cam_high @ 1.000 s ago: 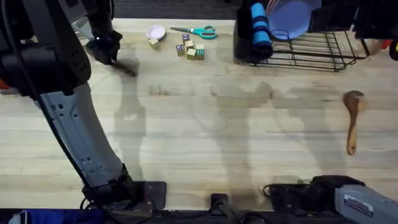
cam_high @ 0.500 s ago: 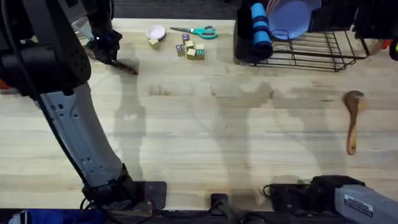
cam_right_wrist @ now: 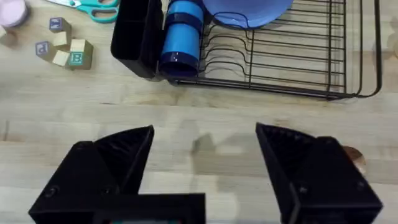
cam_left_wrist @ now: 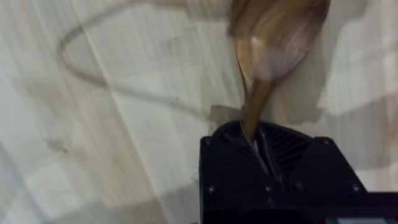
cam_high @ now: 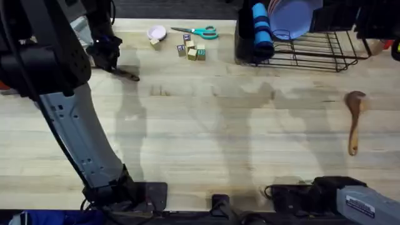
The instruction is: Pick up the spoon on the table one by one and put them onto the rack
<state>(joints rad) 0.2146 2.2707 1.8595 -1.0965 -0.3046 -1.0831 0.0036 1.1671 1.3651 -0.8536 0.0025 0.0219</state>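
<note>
My left gripper [cam_high: 106, 55] is at the far left of the table [cam_high: 206, 131], shut on a brown wooden spoon [cam_high: 128, 75]. In the left wrist view the spoon's handle runs into the gripper [cam_left_wrist: 258, 146] and its oval bowl [cam_left_wrist: 277, 31] hangs over the wood. A second spoon [cam_high: 354, 119] lies flat at the right, its bowl towards the rack. The black wire rack [cam_high: 312, 50] stands at the far right. My right gripper [cam_right_wrist: 205, 134] is open over bare table in front of the rack [cam_right_wrist: 280, 56], holding nothing.
The rack holds a blue cup [cam_high: 261, 28] and a purple plate [cam_high: 290, 15], with a black utensil holder [cam_high: 245, 37] at its left end. Teal scissors [cam_high: 197, 31], small wooden blocks [cam_high: 190, 51] and a little pink bowl [cam_high: 156, 31] lie along the far edge.
The left gripper has shifted slightly with the spoon, whose free end now points a little nearer and to the right. The right arm and the other spoon have not moved.
</note>
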